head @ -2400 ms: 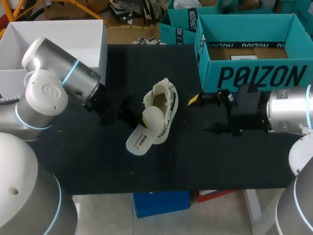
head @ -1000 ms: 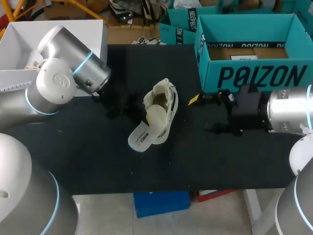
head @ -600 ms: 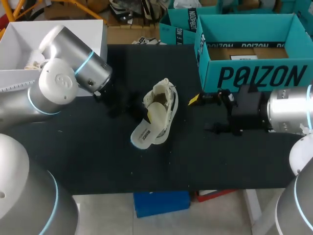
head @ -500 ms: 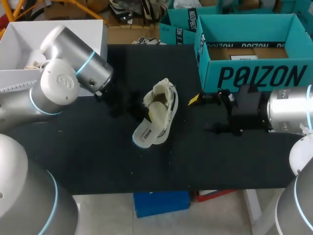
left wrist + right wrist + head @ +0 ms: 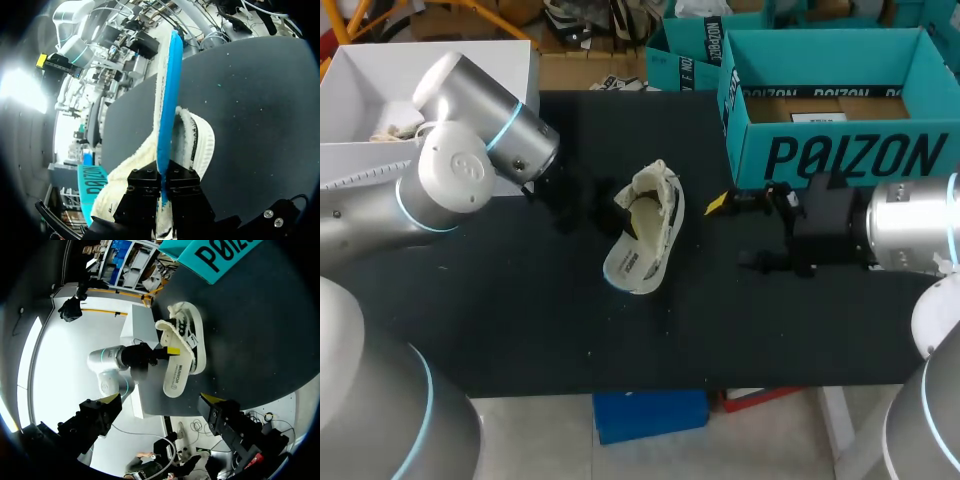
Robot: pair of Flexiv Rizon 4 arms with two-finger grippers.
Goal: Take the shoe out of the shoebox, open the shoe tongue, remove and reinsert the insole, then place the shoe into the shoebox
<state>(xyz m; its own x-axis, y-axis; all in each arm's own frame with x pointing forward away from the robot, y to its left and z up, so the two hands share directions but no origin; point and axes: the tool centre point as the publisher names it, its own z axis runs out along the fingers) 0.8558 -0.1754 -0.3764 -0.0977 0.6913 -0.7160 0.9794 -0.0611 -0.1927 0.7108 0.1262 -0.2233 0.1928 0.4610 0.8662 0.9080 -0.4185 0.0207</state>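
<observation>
A cream shoe (image 5: 658,205) stands upright on the black table (image 5: 520,320), left of the teal shoebox (image 5: 840,155). Its insole (image 5: 628,264), white on top and blue beneath, sticks partway out of the shoe's opening toward the front. My left gripper (image 5: 617,214) sits at the shoe's left side, shut on the insole's edge. In the left wrist view the black fingers (image 5: 145,192) pinch the blue-edged insole (image 5: 169,95) over the shoe (image 5: 197,145). My right gripper (image 5: 735,232) hovers open right of the shoe, holding nothing; it (image 5: 160,399) faces the shoe (image 5: 187,332) and insole (image 5: 176,377).
A white open box (image 5: 380,75) stands at the back left beside my left arm. The teal shoebox is open, with a brown bottom and a white slip inside. A second teal box (image 5: 685,50) sits behind the table's far edge.
My left gripper has moved right toward the shoe with the insole, and the insole has slid further into the shoe, so less sticks out. The right arm has kept still.
</observation>
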